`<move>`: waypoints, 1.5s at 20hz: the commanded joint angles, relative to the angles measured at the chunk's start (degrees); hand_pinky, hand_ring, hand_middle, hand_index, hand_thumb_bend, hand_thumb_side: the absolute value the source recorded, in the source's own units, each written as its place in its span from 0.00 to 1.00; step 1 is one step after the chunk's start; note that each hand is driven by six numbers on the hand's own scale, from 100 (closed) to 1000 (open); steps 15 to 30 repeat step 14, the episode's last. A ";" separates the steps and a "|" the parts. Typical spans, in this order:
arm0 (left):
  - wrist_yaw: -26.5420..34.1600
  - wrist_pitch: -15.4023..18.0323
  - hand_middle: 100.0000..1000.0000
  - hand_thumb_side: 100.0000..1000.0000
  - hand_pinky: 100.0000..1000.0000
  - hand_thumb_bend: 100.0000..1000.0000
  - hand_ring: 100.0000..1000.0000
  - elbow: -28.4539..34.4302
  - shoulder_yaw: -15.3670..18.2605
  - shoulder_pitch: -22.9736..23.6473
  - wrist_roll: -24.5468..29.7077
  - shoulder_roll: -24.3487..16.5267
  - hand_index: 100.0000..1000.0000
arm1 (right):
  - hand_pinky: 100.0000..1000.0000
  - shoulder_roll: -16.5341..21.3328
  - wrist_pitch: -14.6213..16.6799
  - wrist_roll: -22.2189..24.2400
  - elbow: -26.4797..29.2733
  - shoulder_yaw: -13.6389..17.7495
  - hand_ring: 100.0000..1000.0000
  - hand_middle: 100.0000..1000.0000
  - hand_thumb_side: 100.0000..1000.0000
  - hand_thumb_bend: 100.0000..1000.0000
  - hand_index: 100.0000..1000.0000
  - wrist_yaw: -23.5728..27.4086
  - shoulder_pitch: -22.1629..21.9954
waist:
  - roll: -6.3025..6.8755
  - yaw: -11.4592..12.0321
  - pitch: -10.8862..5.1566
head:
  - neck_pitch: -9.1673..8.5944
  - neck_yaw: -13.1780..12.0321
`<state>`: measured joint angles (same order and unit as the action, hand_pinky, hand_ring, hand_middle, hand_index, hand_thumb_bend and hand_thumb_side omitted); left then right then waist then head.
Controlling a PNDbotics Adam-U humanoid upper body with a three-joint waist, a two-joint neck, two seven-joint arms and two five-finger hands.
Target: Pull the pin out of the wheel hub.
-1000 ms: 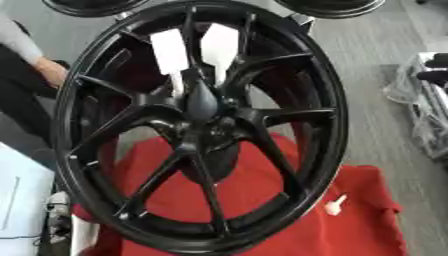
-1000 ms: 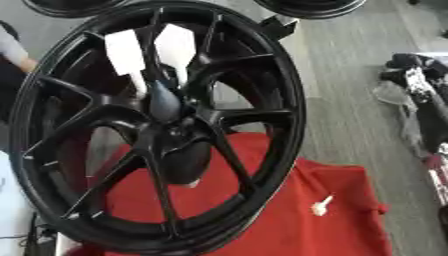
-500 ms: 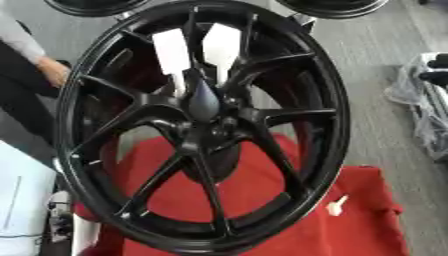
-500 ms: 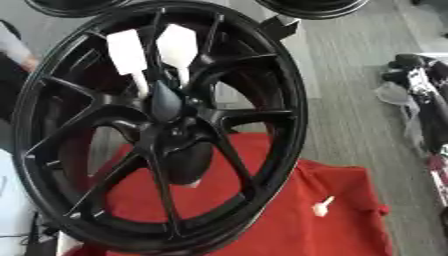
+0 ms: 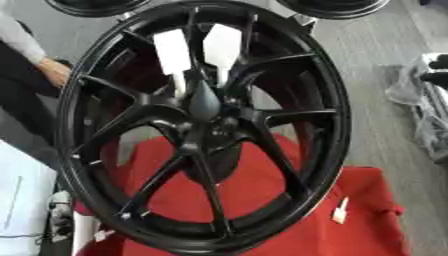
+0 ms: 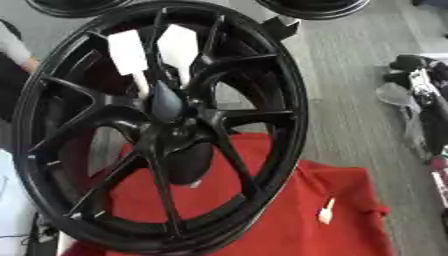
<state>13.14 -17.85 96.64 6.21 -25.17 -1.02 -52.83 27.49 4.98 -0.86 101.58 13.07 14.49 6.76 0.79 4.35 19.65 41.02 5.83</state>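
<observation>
A large black multi-spoke wheel stands upright and tilted on a red cloth. Its hub sits just above the middle of the left eye view. Two white flat tabs on thin stems rise from the hub area between the upper spokes. A small white pin-like piece lies on the cloth at the lower right, outside the rim. A dark bulky shape shows behind the lower spokes; I cannot make out what it is. Neither of my hands shows clearly in either view.
A person's hand and grey sleeve are at the left, close to the rim; contact cannot be told. Other black wheels lie at the top edge. Grey bundled things lie on the floor at the right. A white surface fills the lower left.
</observation>
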 commanded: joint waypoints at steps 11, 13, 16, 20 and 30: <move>11.90 5.70 0.60 0.79 0.57 0.00 0.60 2.20 -1.86 -4.68 -7.77 17.39 0.78 | 0.87 0.26 0.37 -0.13 0.85 0.28 0.65 0.64 0.59 0.00 0.70 0.95 0.28 | -1.07 0.22 -1.29 | -0.59 -1.23; 11.94 6.68 0.60 0.79 0.57 0.01 0.61 1.26 -1.74 -5.28 -7.61 19.84 0.79 | 0.87 0.10 0.42 -0.16 0.92 0.27 0.65 0.64 0.59 0.00 0.70 0.98 0.27 | -1.29 0.25 -1.25 | -0.58 -1.45; 11.92 7.17 0.60 0.79 0.57 0.01 0.61 0.76 -1.61 -5.51 -7.55 20.91 0.79 | 0.87 0.01 0.45 -0.18 0.95 0.27 0.65 0.64 0.59 0.00 0.70 1.01 0.29 | -1.40 0.23 -1.21 | -0.63 -1.54; 11.92 7.17 0.60 0.79 0.57 0.01 0.61 0.76 -1.61 -5.51 -7.55 20.91 0.79 | 0.87 0.01 0.45 -0.18 0.95 0.27 0.65 0.64 0.59 0.00 0.70 1.01 0.29 | -1.40 0.23 -1.21 | -0.63 -1.54; 11.92 7.17 0.60 0.79 0.57 0.01 0.61 0.76 -1.61 -5.51 -7.55 20.91 0.79 | 0.87 0.01 0.45 -0.18 0.95 0.27 0.65 0.64 0.59 0.00 0.70 1.01 0.29 | -1.40 0.23 -1.21 | -0.63 -1.54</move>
